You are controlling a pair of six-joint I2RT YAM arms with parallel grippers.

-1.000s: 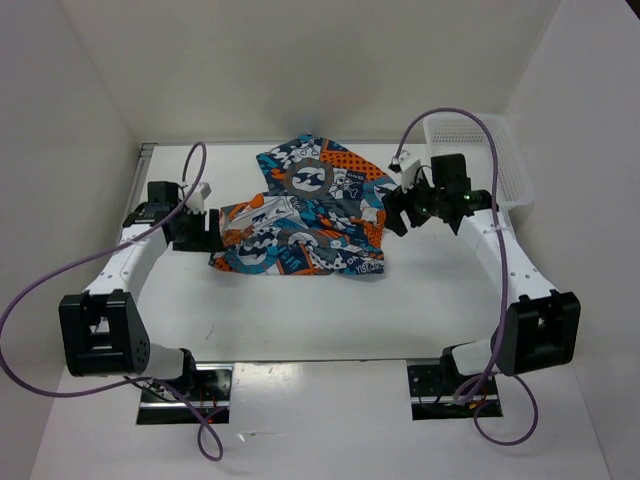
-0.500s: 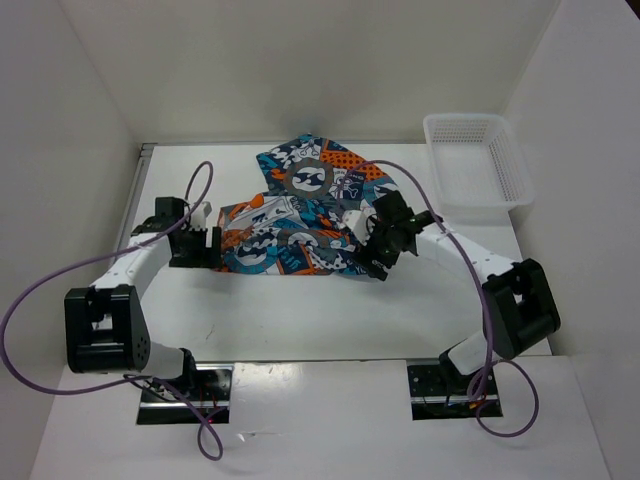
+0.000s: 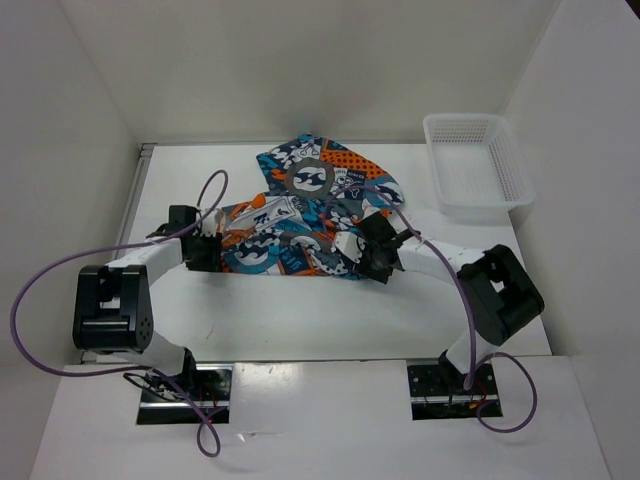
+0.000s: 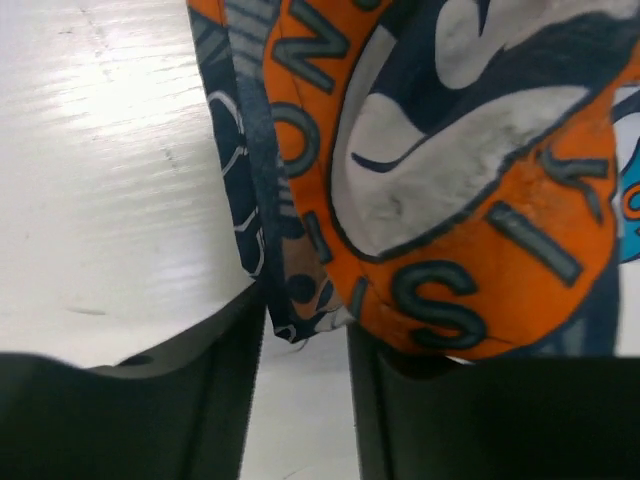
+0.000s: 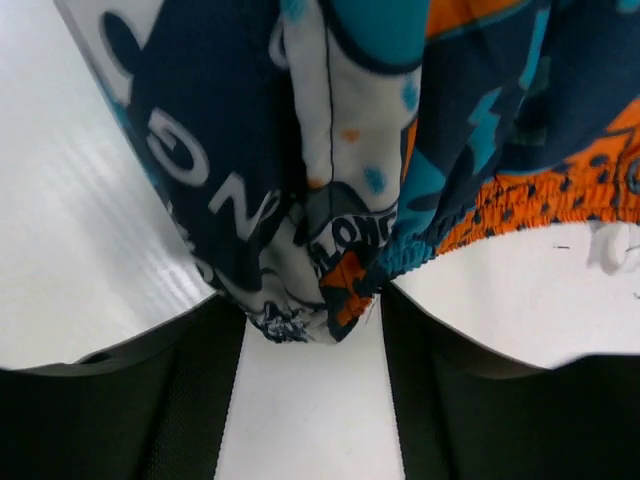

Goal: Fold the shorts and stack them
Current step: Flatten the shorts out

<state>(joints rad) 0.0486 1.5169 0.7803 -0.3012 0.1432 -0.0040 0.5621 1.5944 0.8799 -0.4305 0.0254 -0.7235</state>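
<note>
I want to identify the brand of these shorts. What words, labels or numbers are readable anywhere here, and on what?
"N O", then "S I": loose letters round an orange ring on the shorts, left wrist view; no whole word.
"LON", cut by a fold, and big white "G N", on the shorts, right wrist view.
Top view: print too small to read; basket shows none.

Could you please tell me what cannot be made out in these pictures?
- Top view: the left claw and right claw are too small to judge their jaws.
- Wrist views: the shorts crowd each claw's gap, hiding any pinch.
- Top view: folds hide the shorts' lower layers.
</note>
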